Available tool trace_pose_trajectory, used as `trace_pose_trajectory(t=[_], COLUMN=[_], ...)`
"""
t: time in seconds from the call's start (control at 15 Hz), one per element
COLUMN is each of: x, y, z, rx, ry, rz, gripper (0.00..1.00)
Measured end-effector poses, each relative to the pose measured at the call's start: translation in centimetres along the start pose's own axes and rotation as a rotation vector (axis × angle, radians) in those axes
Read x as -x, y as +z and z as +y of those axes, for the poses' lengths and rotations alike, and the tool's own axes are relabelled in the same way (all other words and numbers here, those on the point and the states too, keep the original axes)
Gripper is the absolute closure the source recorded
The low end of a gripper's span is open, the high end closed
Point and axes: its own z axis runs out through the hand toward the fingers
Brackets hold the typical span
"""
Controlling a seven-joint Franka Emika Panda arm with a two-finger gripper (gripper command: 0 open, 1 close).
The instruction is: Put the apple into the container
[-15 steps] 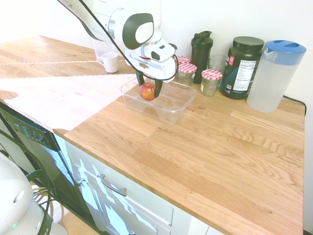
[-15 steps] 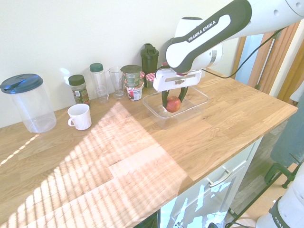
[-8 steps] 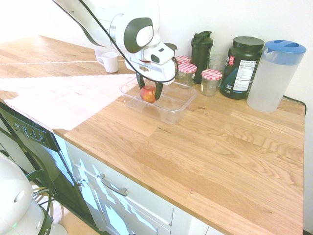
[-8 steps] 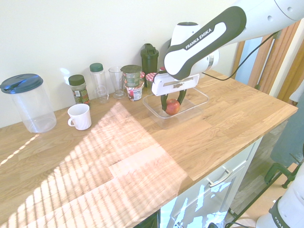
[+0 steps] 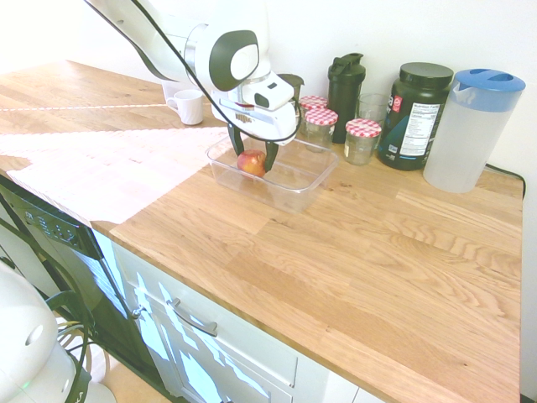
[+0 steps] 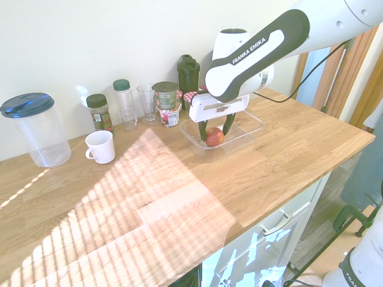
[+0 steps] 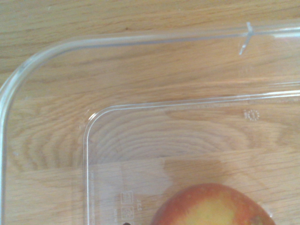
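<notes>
Apple in the tub, hand apart above it

Nearest us in the first exterior view, a drawer with a metal handle runs along the bottom of the frame, below the wooden tabletop's edge. Bright sunlight covers the tabletop at the left.

Farther back, above the middle of the frame, we see the clear tub. The apple, red with a yellowish patch, is inside it, toward the tub's left end. The hand points down into the tub, its two fingers apart, one on either side of the apple. Our wrist view shows the apple near a rounded corner of the tub.

Behind the tub, we find jars with red-checked lids, then the dark shaker. The black canister and the blue-lidded pitcher stand at the upper right, the white mug at the upper left. The pale wall closes the scene.
</notes>
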Motion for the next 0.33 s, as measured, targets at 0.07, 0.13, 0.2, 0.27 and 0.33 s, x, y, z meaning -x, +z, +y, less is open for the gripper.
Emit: trace_pose_trajectory(t=[0.07, 0.13, 0.2, 0.27, 0.33], x=[0.0, 0.1, 0.5, 1.1, 2.0], y=[-0.8, -2.3, -4.2, -6.7, -9.2], z=[-0.1, -0.2, -0.4, -0.7, -1.1], rx=[-0.004, -0.001, 0.004, -0.002, -0.009], ry=[-0.006, -0.017, -0.035, -0.047, -0.056], rz=[0.016, 0.032, 0.044, 0.061, 0.072], gripper=[0.0, 0.0, 0.0, 0.0, 0.0])
